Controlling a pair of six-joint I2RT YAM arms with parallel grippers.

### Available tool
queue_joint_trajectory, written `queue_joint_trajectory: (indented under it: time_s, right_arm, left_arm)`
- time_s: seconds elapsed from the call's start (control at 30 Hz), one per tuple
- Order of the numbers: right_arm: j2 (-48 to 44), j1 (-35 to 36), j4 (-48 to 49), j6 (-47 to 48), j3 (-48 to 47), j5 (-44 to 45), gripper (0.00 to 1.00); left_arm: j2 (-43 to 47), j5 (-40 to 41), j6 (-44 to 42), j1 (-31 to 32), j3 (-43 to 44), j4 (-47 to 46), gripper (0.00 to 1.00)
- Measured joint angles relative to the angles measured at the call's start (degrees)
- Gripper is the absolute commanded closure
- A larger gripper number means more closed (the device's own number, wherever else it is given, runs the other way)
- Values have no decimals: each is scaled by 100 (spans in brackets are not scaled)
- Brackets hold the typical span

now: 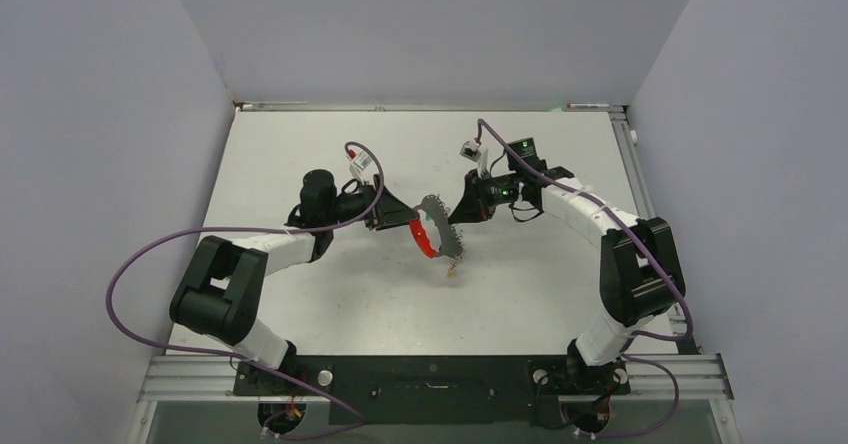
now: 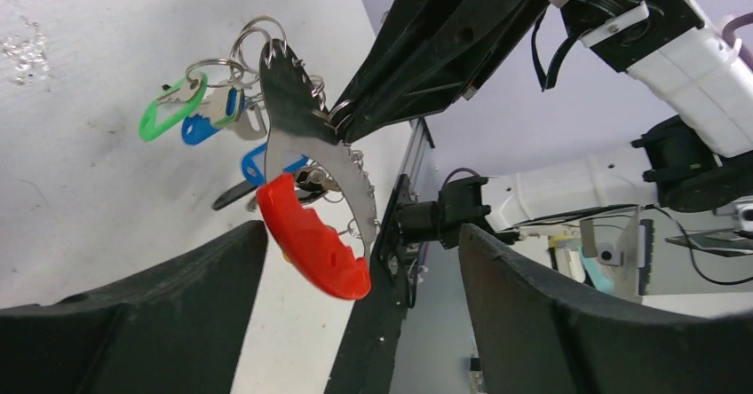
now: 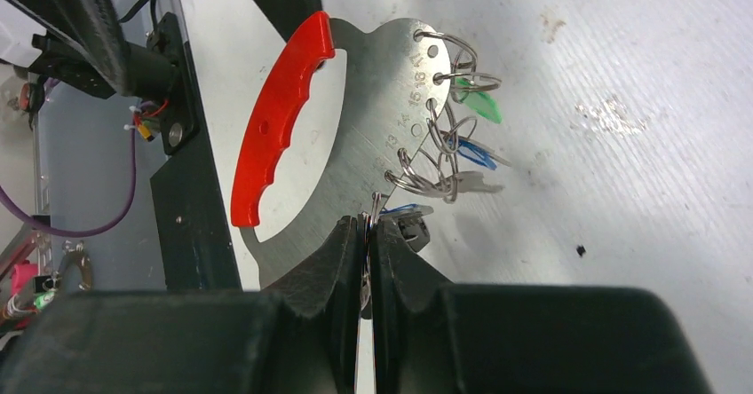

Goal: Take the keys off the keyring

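- One keyring (image 1: 437, 230) – a grey crescent plate with a toothed, hole-punched edge – is hanging in the air above the white table (image 1: 300, 299), between the two arms and not resting on the surface.
- One red arc (image 2: 311, 239) is running along the plate's inner curve; in the top view it is facing the left arm.
- The right gripper (image 3: 366, 234) is pinching the keyring: its two fingers are pressing together on the thin grey plate at the toothed edge, right beside one of the wire rings (image 3: 417, 179).
- The left gripper (image 2: 360, 252) is standing spread wide, its two fingers (image 2: 204, 279) sitting on either side of the lower end of the red arc. The arc is lying in the gap, close to one fingertip; whether it is touching cannot be told.
- The keys (image 2: 217, 132) are dangling from the plate's outer edge on thin wire rings, on the side away from the red arc. All of them are on the keyring.
- Counted in the left wrist view: one green tag (image 2: 171, 107), two blue tags (image 2: 204, 129) and one black key (image 2: 235, 197) – four coloured pieces.
- In the right wrist view one bare silver key (image 3: 471, 182) is also showing, just below a blue tag.
- The wire rings are overlapping, so an exact count is not possible; at least four are threading through separate holes in the plate.
- Two arms in all, one on each side of the keyring, with both grippers meeting at it near the middle of the table.
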State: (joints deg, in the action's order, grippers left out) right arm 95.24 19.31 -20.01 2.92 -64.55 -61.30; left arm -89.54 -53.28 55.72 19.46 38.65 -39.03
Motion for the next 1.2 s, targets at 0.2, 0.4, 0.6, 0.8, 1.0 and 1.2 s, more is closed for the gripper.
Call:
queue_joint_trajectory:
  time_s: [0.2,0.4,0.6,0.8,1.0,1.2]
  right_arm:
    - [0,306,-24,7,-249,13,95]
    - [0,461,-101,146,-369,166,59]
    - [-37,494,-350,586,-717,824,6]
    - [-428,1021,-505,1276,-1137,2251,10]
    - [-616,2686,-459,2092,-1292,3956,10]
    - [-542,3764,-490,2671,-1292,5069,10]
  left_arm:
    - [-70,-122,409,-2,-4,-210,58]
    - [-70,-175,608,-11,-15,-280,100]
    - [-72,-240,907,-321,-52,-140,100]
    - [-133,-236,1217,-929,295,988,100]
    - [-70,221,1213,-1167,863,2730,100]
    - [179,474,1886,-1427,608,3213,100]
